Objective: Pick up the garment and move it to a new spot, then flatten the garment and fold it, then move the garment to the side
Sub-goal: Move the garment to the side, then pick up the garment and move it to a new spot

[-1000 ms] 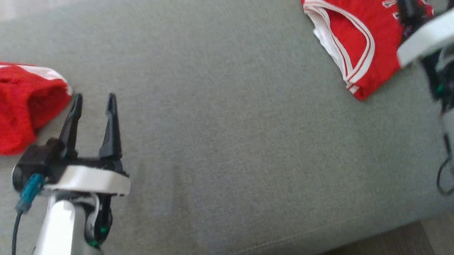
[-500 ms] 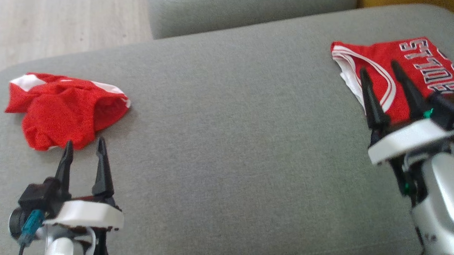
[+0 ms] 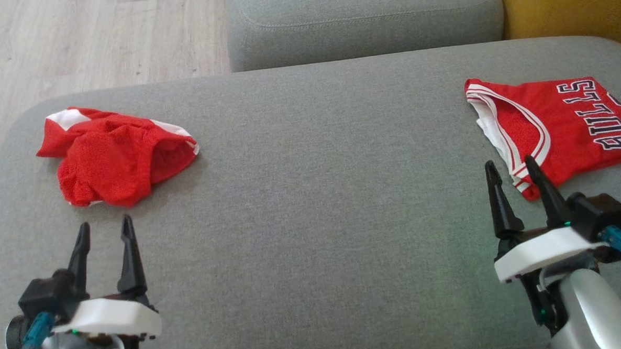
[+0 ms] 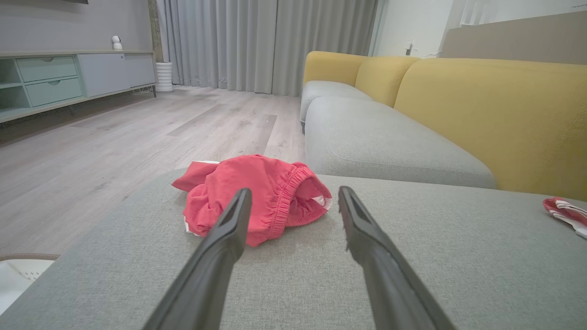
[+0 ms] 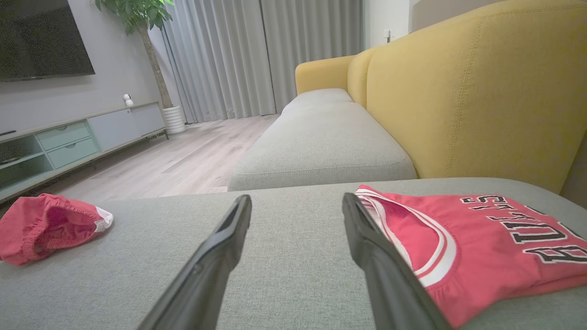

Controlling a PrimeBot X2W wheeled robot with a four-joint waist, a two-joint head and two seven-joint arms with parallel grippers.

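A crumpled red garment (image 3: pixel 116 157) with white trim lies at the left of the grey cushion (image 3: pixel 322 195). It also lies just beyond the fingertips in the left wrist view, red garment (image 4: pixel 257 197). My left gripper (image 3: pixel 106 223) stands open a little nearer than it, apart from it and empty. A flat, folded red jersey (image 3: pixel 555 127) lettered BULLS lies at the right. My right gripper (image 3: pixel 509 162) is open and empty, one fingertip overlapping the jersey's near left corner in the head view. In the right wrist view the jersey (image 5: pixel 481 238) lies right of the open fingers.
Behind the cushion runs a second grey sofa seat (image 3: pixel 361 20) with a yellow backrest (image 5: pixel 458 91). Wooden floor (image 3: pixel 74 43) lies beyond the cushion's left and far edges. A low cabinet (image 4: pixel 59 78) and curtains (image 4: pixel 257 41) stand across the room.
The head camera has tilted up, so the whole picture shifted. Relative to the garments, both open grippers have drawn back toward the cushion's near edge; one right fingertip still overlaps the jersey in the head view.
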